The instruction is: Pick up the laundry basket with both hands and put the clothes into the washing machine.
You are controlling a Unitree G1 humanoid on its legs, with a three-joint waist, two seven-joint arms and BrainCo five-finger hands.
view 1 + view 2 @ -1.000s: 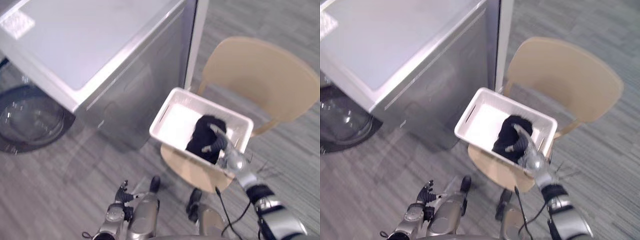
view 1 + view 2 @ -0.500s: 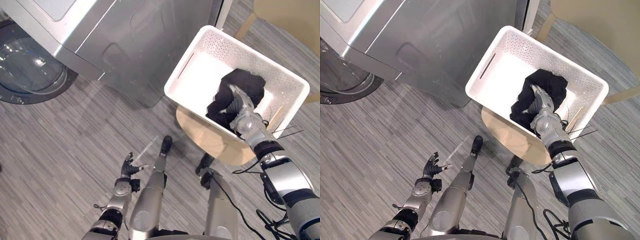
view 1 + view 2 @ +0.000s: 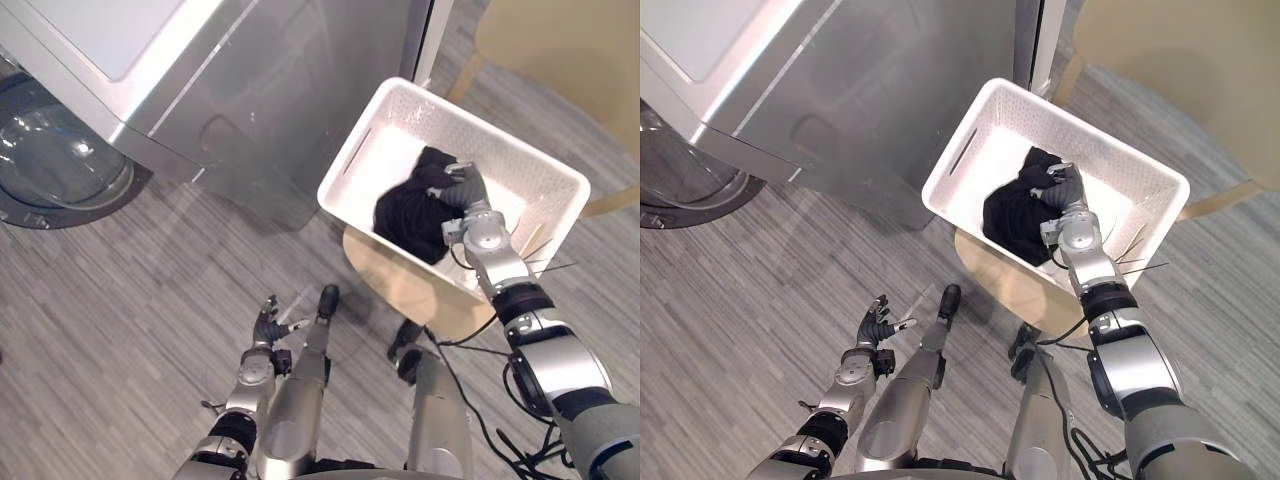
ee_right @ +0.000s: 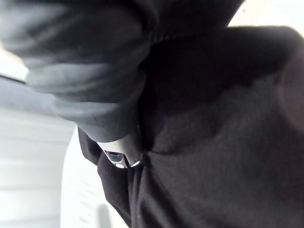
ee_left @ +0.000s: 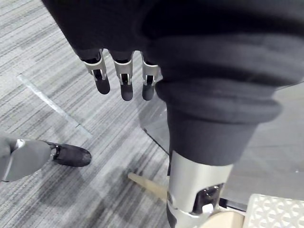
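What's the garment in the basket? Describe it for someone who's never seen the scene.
Beside the silver washing machine stands a tan chair bearing a white perforated laundry basket. Inside lies a bunched black garment, the one dark thing there, under the right robot hand.

The basket (image 3: 350,165) sits on the chair (image 3: 395,285) at 2 o'clock, with the washing machine (image 3: 230,90) just beside it at 10 o'clock. The clothes (image 3: 405,212) lie in the basket under the right hand (image 3: 478,232). The left hand (image 3: 268,322) hangs over the floor (image 3: 120,300) at 7 o'clock.
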